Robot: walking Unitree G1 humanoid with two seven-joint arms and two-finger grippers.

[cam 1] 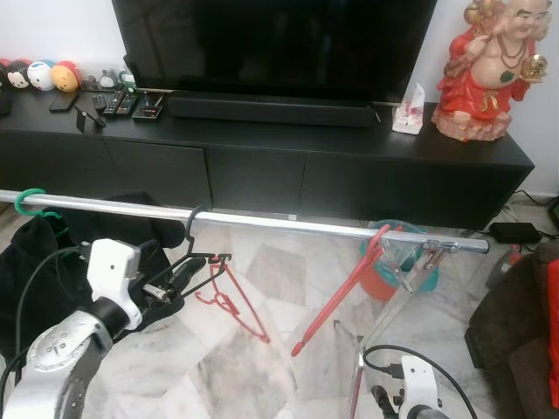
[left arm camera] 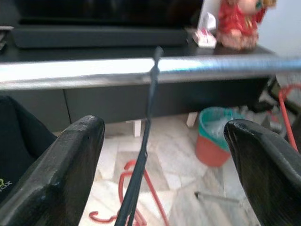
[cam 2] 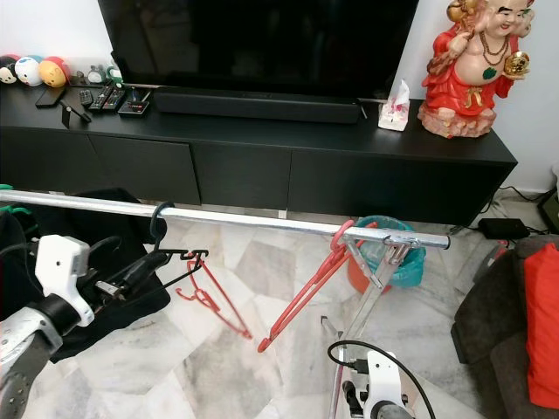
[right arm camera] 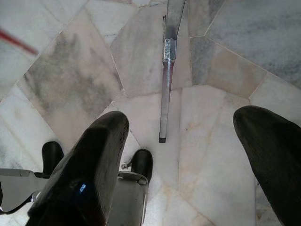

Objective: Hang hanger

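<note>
A silver rail point(cam 1: 288, 224) runs across in front of me at waist height. A black hanger point(cam 1: 190, 229) has its hook over the rail, and its body slants down toward my left gripper point(cam 1: 177, 278). In the left wrist view that gripper point(left arm camera: 162, 128) is open, with the black hanger point(left arm camera: 141, 160) between the fingers and touching neither. A red hanger point(cam 1: 234, 305) dangles at the black one's far end. Another red hanger point(cam 1: 342, 292) hangs tilted from the rail further right. A green hook point(cam 1: 30, 201) sits on the rail's left end. My right gripper point(right arm camera: 181, 120) is open, low above the floor.
A black TV console point(cam 1: 262, 166) stands behind the rail, with a red statue point(cam 1: 486, 70) on it. A teal and orange bin point(cam 1: 393, 266) sits by the rack's slanted leg point(cam 1: 384, 327). Dark clothes point(cam 1: 52, 253) hang from the rail at my left and a brown seat point(cam 1: 515, 332) is at my right.
</note>
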